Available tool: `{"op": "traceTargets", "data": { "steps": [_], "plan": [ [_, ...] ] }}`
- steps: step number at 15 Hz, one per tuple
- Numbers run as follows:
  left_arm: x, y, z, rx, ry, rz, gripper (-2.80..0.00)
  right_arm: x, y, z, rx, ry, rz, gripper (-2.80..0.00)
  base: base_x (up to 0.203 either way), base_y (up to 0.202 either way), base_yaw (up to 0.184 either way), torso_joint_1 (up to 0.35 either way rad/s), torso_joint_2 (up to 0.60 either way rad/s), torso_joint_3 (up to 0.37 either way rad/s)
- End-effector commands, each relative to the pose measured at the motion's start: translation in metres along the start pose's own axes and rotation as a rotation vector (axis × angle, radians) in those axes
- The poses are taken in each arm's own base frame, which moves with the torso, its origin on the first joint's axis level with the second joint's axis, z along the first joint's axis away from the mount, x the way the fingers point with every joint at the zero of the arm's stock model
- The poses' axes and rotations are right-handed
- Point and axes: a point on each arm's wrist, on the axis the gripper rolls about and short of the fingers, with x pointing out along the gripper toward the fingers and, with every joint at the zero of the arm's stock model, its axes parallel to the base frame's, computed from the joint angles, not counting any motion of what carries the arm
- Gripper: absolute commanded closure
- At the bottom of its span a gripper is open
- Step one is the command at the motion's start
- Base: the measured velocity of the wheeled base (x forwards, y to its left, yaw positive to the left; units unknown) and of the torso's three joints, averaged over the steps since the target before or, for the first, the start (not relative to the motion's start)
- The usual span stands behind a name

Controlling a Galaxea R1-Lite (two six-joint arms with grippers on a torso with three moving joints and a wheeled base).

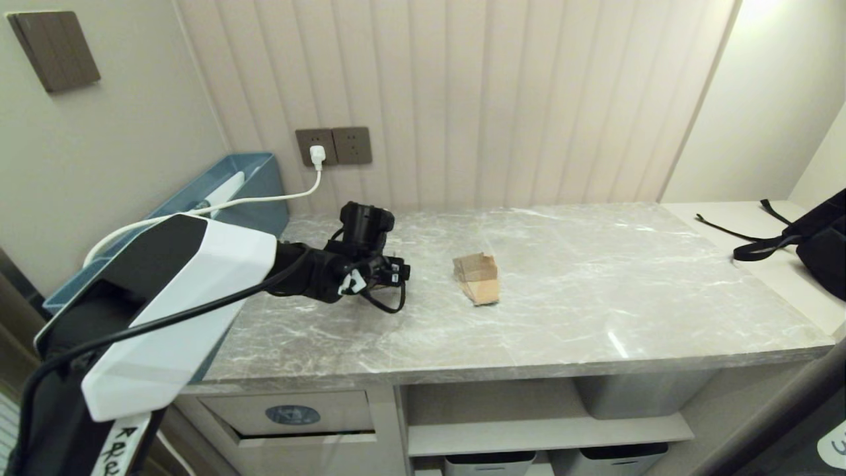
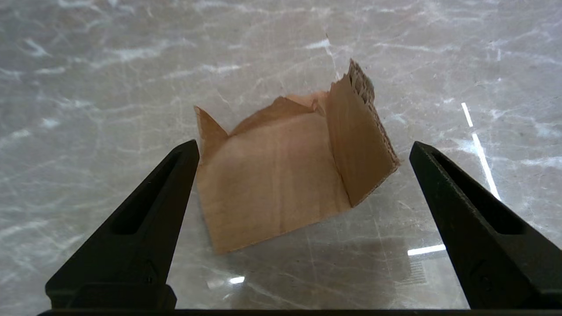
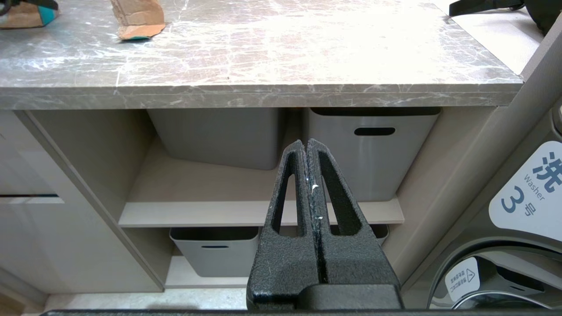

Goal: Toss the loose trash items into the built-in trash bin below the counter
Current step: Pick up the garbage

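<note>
The left gripper (image 2: pixel 303 153) hovers, jaws apart, over a cardboard scrap (image 2: pixel 285 175) on the tabletop (image 1: pixel 595 291); the right gripper (image 3: pixel 306 151) is parked low, jaws together.

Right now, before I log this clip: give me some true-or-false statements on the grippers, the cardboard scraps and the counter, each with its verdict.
1. The left gripper is open, a cardboard scrap lying between its fingers on the counter. True.
2. The right gripper holds a scrap. False: it is shut on nothing, low in front of the shelves.
3. A second scrap lies on the counter, apart from the left gripper. True.
4. A scrap sticks out of the trash bin flap. False: none shows there.
</note>
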Motion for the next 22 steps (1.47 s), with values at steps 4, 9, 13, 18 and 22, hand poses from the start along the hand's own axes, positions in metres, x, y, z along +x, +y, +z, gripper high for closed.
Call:
{"op": "traceTargets", "data": {
  "steps": [4,9,13,18,22],
  "plan": [
    [0.004,-0.001,-0.005,-0.001,0.011,-0.009,-2.80,0.000,0.000,0.000,0.000,-0.001,0.001,0.00,0.000,0.000,0.000,0.000,0.00,0.000],
    [0.006,-0.003,-0.008,-0.004,0.018,-0.035,-2.80,0.000,0.000,0.000,0.000,-0.001,0.001,0.00,0.000,0.000,0.000,0.000,0.00,0.000],
    [0.008,0.003,-0.007,-0.011,0.014,-0.034,-2.80,0.000,0.000,0.000,0.000,-0.001,0.001,0.00,0.000,0.000,0.000,0.000,0.00,0.000],
    [0.012,0.007,-0.002,-0.028,-0.039,-0.031,0.00,0.000,0.000,0.000,0.000,-0.001,0.001,0.00,0.000,0.000,0.000,0.000,0.00,0.000],
    [0.014,0.015,-0.003,-0.034,-0.033,-0.022,0.00,0.000,0.000,0.000,0.000,-0.001,0.001,0.00,0.000,0.000,0.000,0.000,0.00,0.000]
  ]
}}
